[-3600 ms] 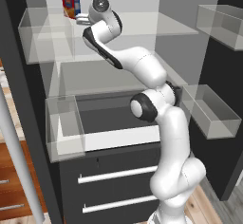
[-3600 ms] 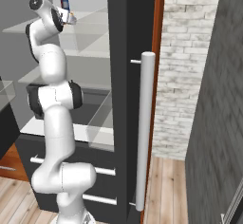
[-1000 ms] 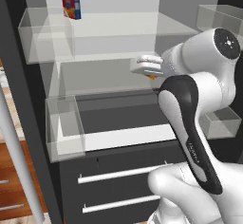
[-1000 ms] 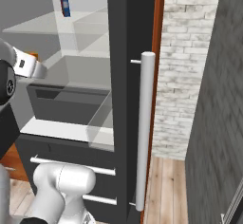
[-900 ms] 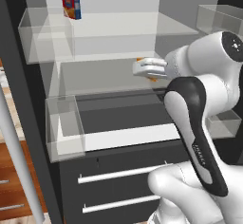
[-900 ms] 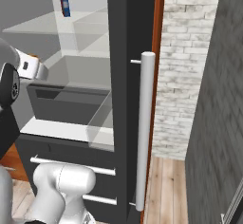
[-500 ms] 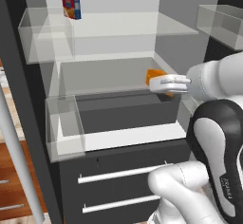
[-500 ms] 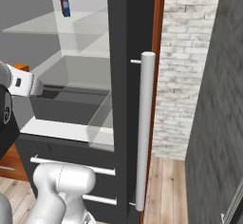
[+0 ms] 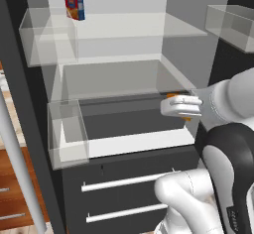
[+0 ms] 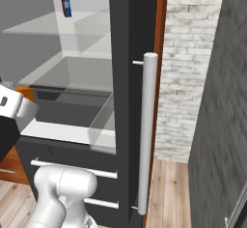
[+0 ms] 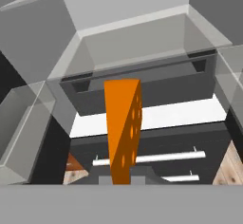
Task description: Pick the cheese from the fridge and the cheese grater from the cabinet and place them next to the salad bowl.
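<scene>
We face the open fridge (image 9: 124,84), its pale grey interior lined with clear shelves and bins above dark drawers (image 9: 129,198) with silver bar handles. In the right base view, a long silver door handle (image 10: 146,130) runs upright along the dark frame, with a white brick wall (image 10: 185,67) beside it. A clear bin (image 9: 69,134) juts out at the lower left of the fridge, and another (image 9: 49,37) sits higher up. On the top shelf, far back, stands a red-and-blue printed box (image 9: 74,5). Our end effector (image 9: 171,106) hangs in front of the open dark drawer, level with the middle shelf's front edge, and is closed on the cheese (image 11: 123,128). In the hand view, the orange wedge stands up between the finger tips, holes on its side. In the left base view, only orange edges of it peek out around the white hand.
</scene>
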